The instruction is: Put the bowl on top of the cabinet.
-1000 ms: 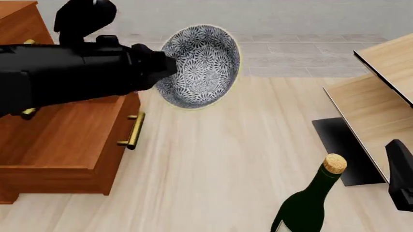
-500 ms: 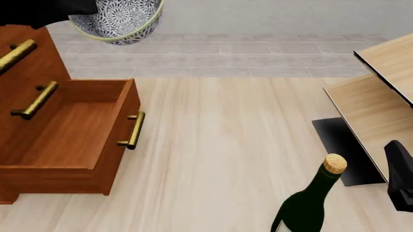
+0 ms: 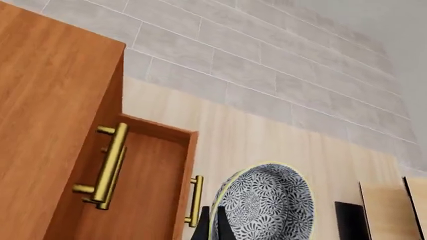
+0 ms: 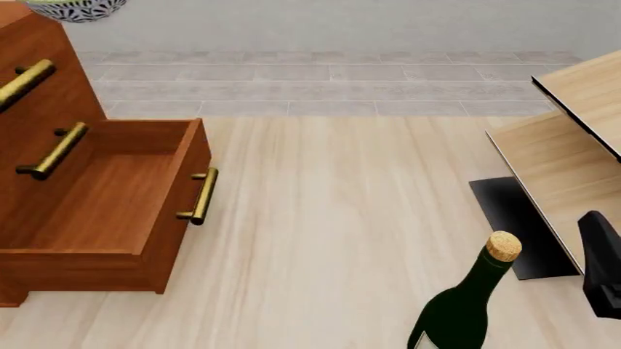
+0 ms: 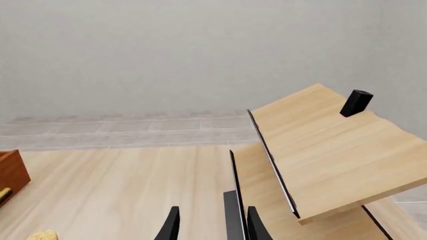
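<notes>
Front view shows the bowl (image 4: 75,9) high at far left above the cabinet (image 4: 43,109). Left hand (image 3: 215,231) pinches its rim; right hand (image 5: 212,225) hangs parted, empty.

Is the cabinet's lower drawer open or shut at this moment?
Open. The drawer sticks out from the cabinet front, its bare wooden inside showing from above.
</notes>
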